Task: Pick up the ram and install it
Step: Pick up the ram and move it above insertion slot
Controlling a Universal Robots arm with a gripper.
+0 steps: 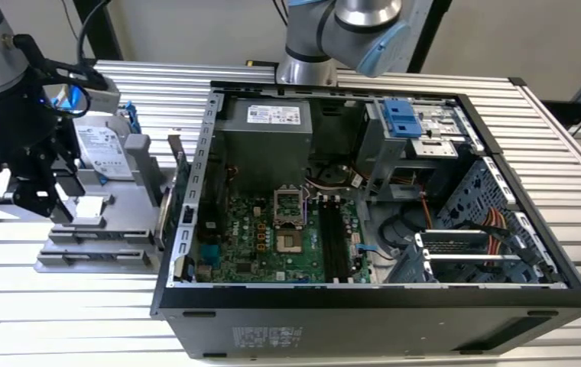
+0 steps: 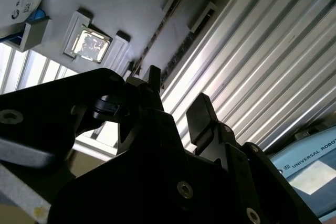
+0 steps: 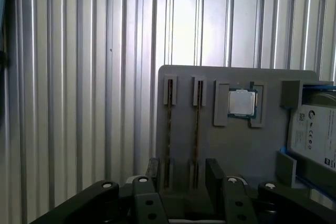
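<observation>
Two ram sticks stand on edge in the slots of a grey parts holder (image 3: 231,150). One ram stick (image 3: 169,129) and the other (image 3: 197,129) run side by side, and they appear as thin dark lines (image 2: 157,38) in the second wrist view too. My gripper (image 3: 185,178) hovers above the near end of these slots, open, with nothing between its fingers (image 3: 214,174). In the exterior view the gripper (image 1: 51,205) hangs over the holder (image 1: 97,252) at that view's left, beside the open computer case (image 1: 372,294).
A processor chip (image 3: 242,102) and a silver-labelled hard drive (image 3: 315,135) sit in the same holder. The motherboard (image 1: 260,245) in the case has long black memory slots (image 1: 333,241). A second arm's base (image 1: 306,69) stands behind the case on the ribbed metal table (image 1: 66,321).
</observation>
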